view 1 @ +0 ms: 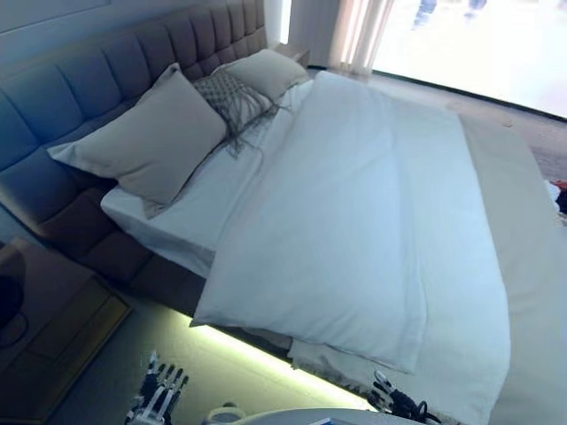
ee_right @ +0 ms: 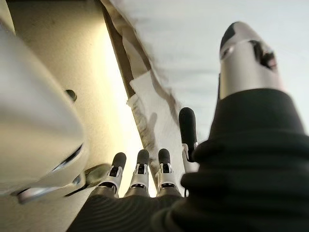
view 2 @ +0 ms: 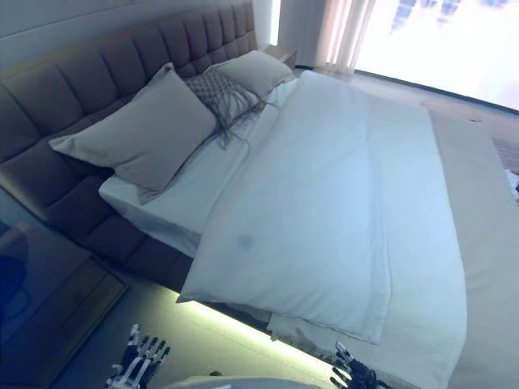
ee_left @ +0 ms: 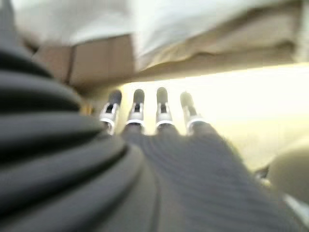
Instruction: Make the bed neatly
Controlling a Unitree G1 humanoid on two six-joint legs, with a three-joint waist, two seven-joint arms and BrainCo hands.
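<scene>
A bed with a white duvet (view 1: 354, 221) lies spread over most of the mattress, its near corner (view 1: 399, 359) hanging over a beige bedspread (view 1: 523, 292). A large grey pillow (view 1: 151, 142), a patterned cushion (view 1: 232, 99) and another pillow (view 1: 266, 73) lean on the tufted headboard (view 1: 71, 88). My left hand (view 1: 158, 394) hangs low over the floor beside the bed, fingers straight, empty. My right hand (view 1: 394, 400) is low at the bed's near edge, fingers straight, holding nothing; in its wrist view the fingers (ee_right: 140, 171) point at the duvet's edge (ee_right: 149, 96).
A dark wooden nightstand (view 1: 53, 328) stands at the left beside the headboard. A lit strip (view 1: 266, 363) glows under the bed frame. Curtains (view 1: 354, 31) and a bright window are at the far side. A white sheet (view 1: 168, 217) shows below the pillows.
</scene>
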